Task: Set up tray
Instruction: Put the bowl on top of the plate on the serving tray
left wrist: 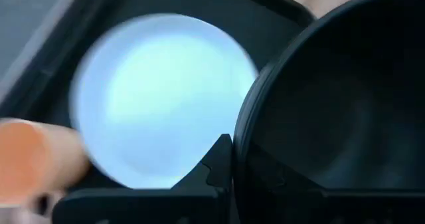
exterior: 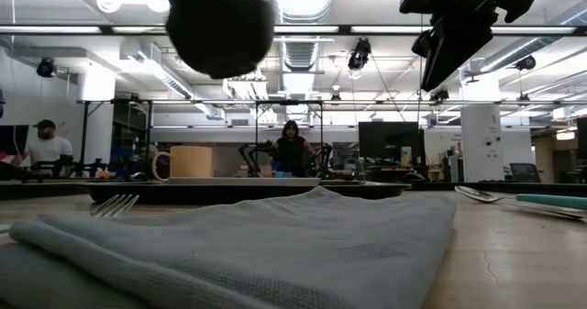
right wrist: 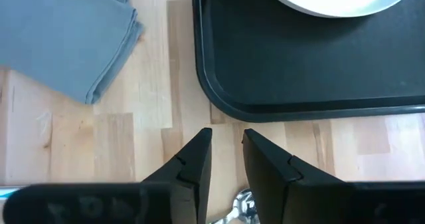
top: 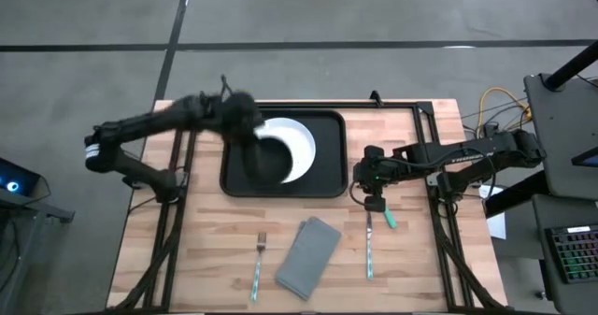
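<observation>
The black tray (top: 329, 179) lies at the middle of the table with the white plate (top: 301, 145) inside it. My left gripper (top: 254, 145) is shut on a black bowl (left wrist: 332, 104), which hangs over the tray beside the plate (left wrist: 159, 98). The bowl shows as a dark round shape (exterior: 220, 25) high in the low view. My right gripper (right wrist: 226, 144) hovers off the tray's right near corner (right wrist: 219, 98), fingers a little apart and holding nothing. It is above a teal-handled spoon (top: 369, 245). My left gripper holds the black bowl by its rim (left wrist: 242, 151). One finger (left wrist: 219, 164) lies on the outside of the wall; the other is lost in the dark inside of the bowl. The bowl is lifted clear, above the tray and partly over the plate.
A grey folded napkin (top: 308, 254) lies near the table's near edge, with a fork (top: 259, 259) to its left and the spoon to its right. A tan mug (exterior: 183, 162) stands beyond the napkin. People sit in the room behind.
</observation>
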### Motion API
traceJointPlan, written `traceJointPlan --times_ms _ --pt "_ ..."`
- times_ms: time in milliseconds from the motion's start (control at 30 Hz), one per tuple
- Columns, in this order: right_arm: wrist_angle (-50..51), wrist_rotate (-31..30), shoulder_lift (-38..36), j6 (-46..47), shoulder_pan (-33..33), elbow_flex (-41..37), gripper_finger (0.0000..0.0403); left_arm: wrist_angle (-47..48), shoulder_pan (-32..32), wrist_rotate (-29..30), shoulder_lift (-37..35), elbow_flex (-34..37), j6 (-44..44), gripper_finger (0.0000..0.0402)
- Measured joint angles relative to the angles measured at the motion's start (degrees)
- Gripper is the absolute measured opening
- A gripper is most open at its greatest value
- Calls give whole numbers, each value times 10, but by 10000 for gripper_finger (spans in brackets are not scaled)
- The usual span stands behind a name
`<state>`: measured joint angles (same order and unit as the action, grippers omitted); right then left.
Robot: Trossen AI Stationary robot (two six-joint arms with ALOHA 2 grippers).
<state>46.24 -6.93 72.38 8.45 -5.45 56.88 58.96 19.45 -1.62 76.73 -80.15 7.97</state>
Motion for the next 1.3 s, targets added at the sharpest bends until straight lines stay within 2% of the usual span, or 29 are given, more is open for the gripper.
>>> traceJointPlan --times_ms 100,233,467,600,1100,1300 --pt "-1 0 0 -3 0 0 75 0 64 -13 43 -25 -44 0" --pt "-1 0 0 -3 -1 0 79 0 105 -28 128 -56 -81 0" --pt "0 0 0 -2 0 0 84 0 142 -34 258 -102 -109 0" --pt "0 0 0 -13 -1 0 81 0 148 -44 303 -105 -120 0" --pt "0 2 0 -21 -11 0 89 -85 200 -43 315 -46 -134 0" --pt "-1 35 0 -15 -12 0 103 -105 202 -26 314 -31 -136 7"
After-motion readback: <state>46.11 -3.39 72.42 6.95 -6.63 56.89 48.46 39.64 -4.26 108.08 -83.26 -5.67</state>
